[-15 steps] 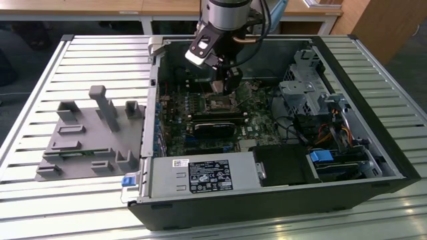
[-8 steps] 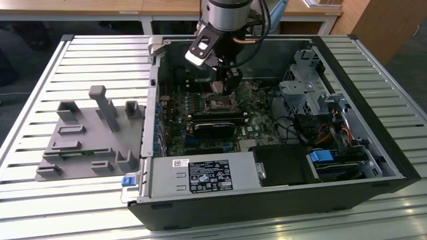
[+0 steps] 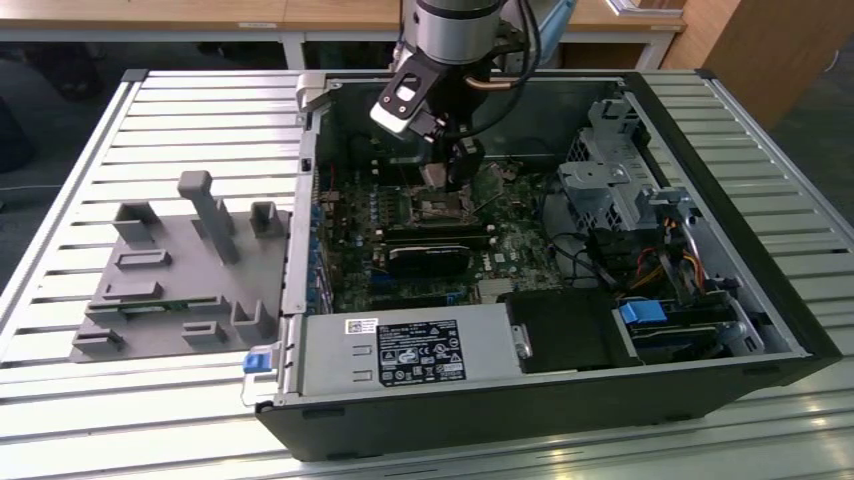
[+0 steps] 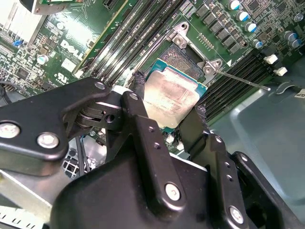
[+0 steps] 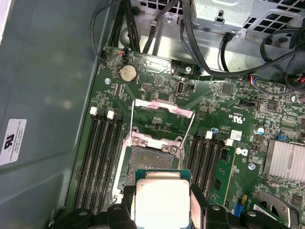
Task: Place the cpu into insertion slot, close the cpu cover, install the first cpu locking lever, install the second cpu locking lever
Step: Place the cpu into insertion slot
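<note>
A slatted metal desk (image 3: 120, 420) carries an open computer case (image 3: 534, 425) and a grey fixture (image 3: 174, 290); wooden furniture (image 3: 200, 12) stands behind. The arm (image 3: 454, 30) reaches straight down into the case. Its end effector (image 4: 169, 99) clamps the cpu (image 5: 162, 202) just over the bare socket (image 5: 150, 162), with the cpu cover (image 5: 162, 106) flipped open.

Robotics lab or test workshop. A workbench (image 3: 80, 400) with a slatted metal tabletop carries an open desktop computer case (image 3: 727, 190), lying on its side toward the tabletop's edge at the exterior view's right. A grey moulded parts fixture (image 3: 174, 290) sits by the opposite edge. A robot arm (image 3: 454, 30) reaches down into the case, its gripper (image 4: 169, 98) clamped on the cpu (image 5: 162, 198) above the green motherboard (image 5: 228, 109). Beyond the tabletop's far edge stand plain wooden desks (image 3: 200, 12) on white legs, with a wooden cabinet side (image 3: 747, 50) past the far corner.
</note>
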Available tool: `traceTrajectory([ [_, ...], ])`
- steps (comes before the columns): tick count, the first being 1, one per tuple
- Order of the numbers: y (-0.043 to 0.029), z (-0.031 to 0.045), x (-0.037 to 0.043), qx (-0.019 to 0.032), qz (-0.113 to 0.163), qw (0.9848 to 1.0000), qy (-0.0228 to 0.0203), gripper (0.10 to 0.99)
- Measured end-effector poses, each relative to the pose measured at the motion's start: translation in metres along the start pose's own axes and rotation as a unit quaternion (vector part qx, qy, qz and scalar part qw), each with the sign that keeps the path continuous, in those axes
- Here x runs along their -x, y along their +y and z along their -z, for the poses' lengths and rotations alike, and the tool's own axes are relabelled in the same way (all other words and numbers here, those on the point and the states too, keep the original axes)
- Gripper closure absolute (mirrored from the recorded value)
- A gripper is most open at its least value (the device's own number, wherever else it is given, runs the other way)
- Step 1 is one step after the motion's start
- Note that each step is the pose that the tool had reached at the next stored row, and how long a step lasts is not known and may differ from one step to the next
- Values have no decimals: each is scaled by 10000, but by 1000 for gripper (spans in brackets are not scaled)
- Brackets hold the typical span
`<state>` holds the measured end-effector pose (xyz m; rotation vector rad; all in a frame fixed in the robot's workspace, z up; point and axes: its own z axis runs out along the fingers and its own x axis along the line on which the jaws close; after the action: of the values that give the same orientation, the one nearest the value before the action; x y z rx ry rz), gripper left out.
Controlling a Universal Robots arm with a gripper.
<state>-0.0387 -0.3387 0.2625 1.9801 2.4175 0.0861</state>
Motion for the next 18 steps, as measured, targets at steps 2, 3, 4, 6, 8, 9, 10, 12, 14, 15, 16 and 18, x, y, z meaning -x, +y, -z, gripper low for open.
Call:
traceTrajectory([
  [2,0,-5,0,-1,0,10000,0,545],
  [3,0,-7,0,-2,-1,10000,0,545],
  [4,0,-9,0,-4,-1,10000,1,545],
  [6,-1,-15,0,-6,-1,10000,1,545],
  [8,-1,-20,0,-9,-2,10000,2,545],
  [9,-1,-23,0,-10,-2,10000,2,545],
  [10,-1,-25,1,-11,-2,10000,2,545],
  [12,-2,-30,1,-11,-3,10000,2,545],
  [14,-2,-34,1,-12,-3,10000,2,545],
  [15,-2,-36,1,-12,-4,10000,2,545],
  [16,-2,-39,1,-13,-4,10000,2,545],
  [18,-2,-44,1,-14,-5,10000,3,545],
])
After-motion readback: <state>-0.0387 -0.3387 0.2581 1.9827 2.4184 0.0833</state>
